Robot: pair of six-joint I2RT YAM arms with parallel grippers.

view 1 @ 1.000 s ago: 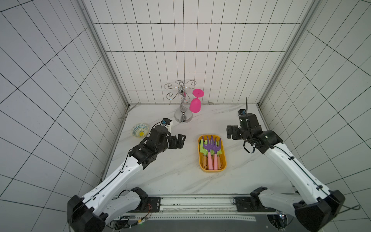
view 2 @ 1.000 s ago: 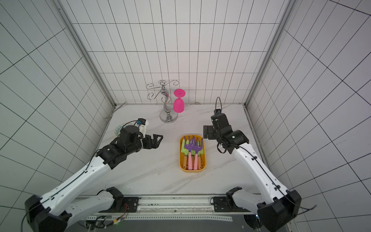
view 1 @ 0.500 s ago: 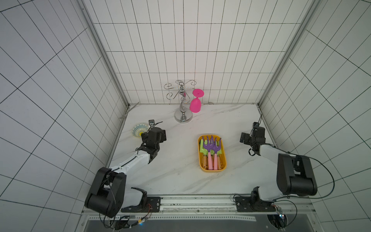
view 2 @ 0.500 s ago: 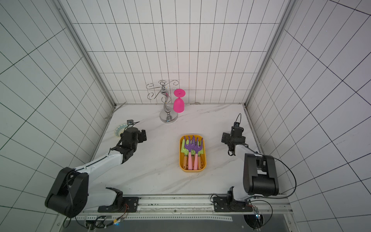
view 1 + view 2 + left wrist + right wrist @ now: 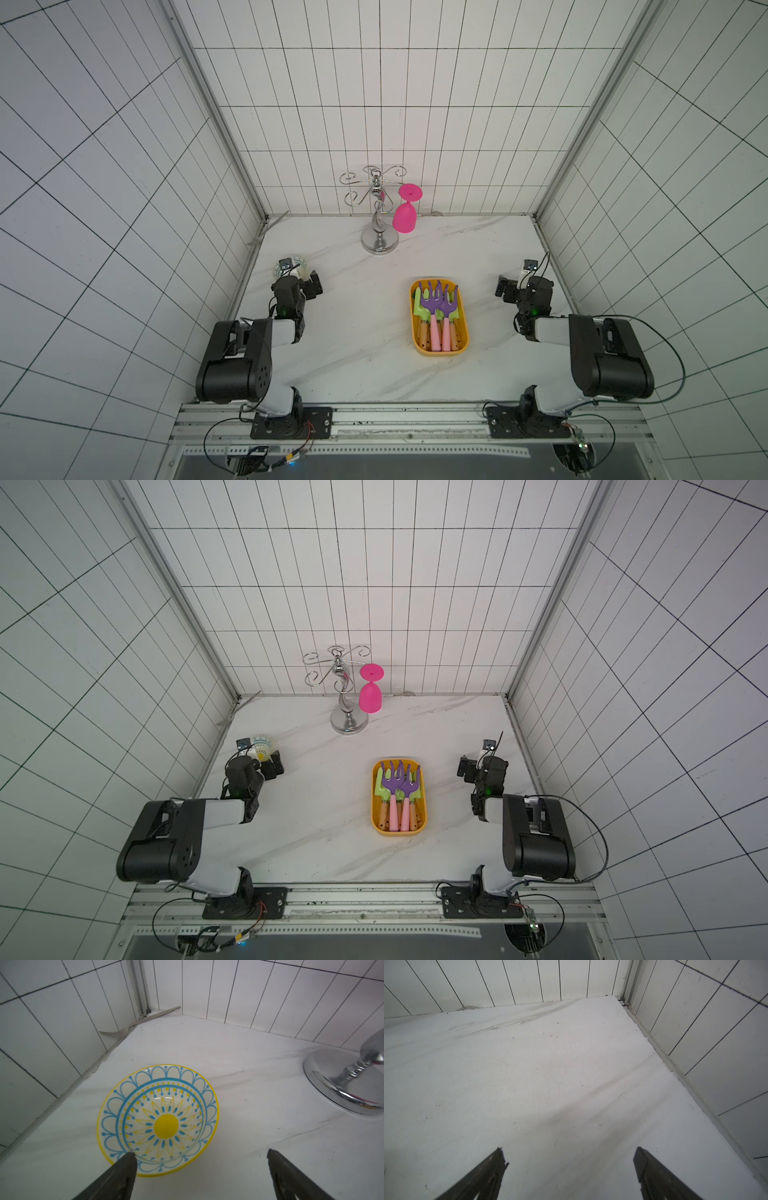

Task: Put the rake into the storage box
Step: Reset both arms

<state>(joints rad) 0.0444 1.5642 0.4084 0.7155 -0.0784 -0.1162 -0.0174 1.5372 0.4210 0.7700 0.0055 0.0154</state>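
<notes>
The storage box point(image 5: 440, 352) point(image 5: 399, 832) is a shallow yellow tub standing right of the table's middle. Two purple rakes with pink handles point(image 5: 433, 302) point(image 5: 394, 782) lie inside it, on top of green tools with wooden handles. Both arms are folded back close to their bases. My left gripper point(image 5: 309, 284) point(image 5: 200, 1152) sits open at the left edge, well away from the box, with nothing between its fingers. My right gripper point(image 5: 513, 286) point(image 5: 569, 1149) is open and empty to the right of the box, over bare table.
A small patterned bowl point(image 5: 158, 1120) point(image 5: 293, 266) sits just ahead of the left gripper by the left wall. A chrome glass stand point(image 5: 379, 239) with a pink goblet point(image 5: 405, 216) hanging on it stands at the back. A fork point(image 5: 133, 1026) lies in the back left corner.
Both arms have drawn back from over the table and folded down toward their bases at the two sides. Both grippers stayed open. The box and its tools have not moved.
</notes>
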